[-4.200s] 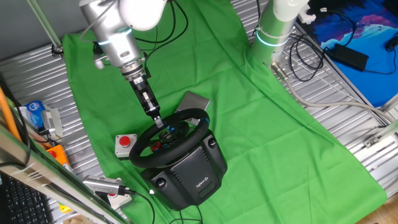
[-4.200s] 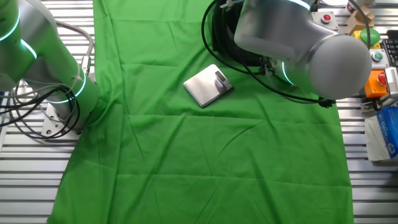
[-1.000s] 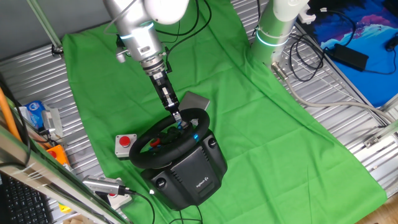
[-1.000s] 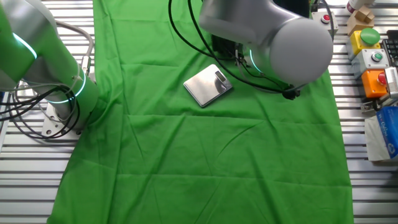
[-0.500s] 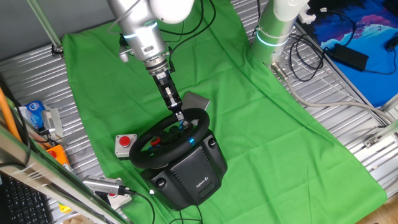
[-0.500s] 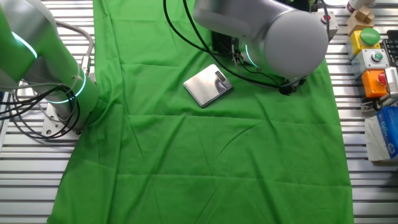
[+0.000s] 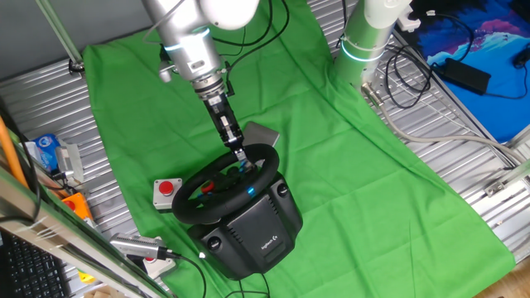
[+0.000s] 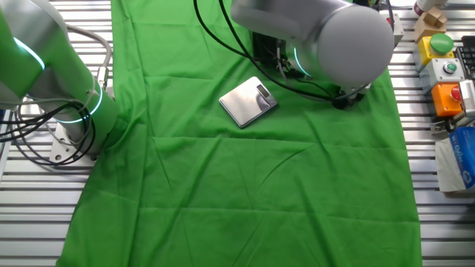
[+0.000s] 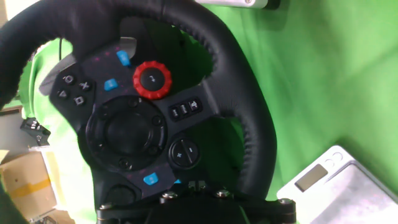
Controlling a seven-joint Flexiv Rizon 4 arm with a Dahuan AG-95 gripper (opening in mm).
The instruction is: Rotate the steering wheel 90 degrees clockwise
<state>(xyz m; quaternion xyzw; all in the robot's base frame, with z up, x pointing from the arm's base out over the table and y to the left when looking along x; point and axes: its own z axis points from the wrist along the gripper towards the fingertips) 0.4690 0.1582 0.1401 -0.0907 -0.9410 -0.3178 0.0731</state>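
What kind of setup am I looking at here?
Most likely a robot lab test bench: a green cloth over a slatted metal table, a steering wheel as test object, and control boxes with coloured buttons alongside.

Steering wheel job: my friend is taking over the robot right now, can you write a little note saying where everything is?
Gripper: its tip is down at the far edge of the steering wheel, by the rim. Whether it is clamped cannot be told.
Wheel: on its black base on the green cloth. In the hand view the hub and its red dial look turned sideways.
Nearby: a small silver scale just behind the wheel, and a grey box with a red button beside it.
Done: the wheel is reached.
Left: check the grip, confirm the 90 degree clockwise turn, then let go.
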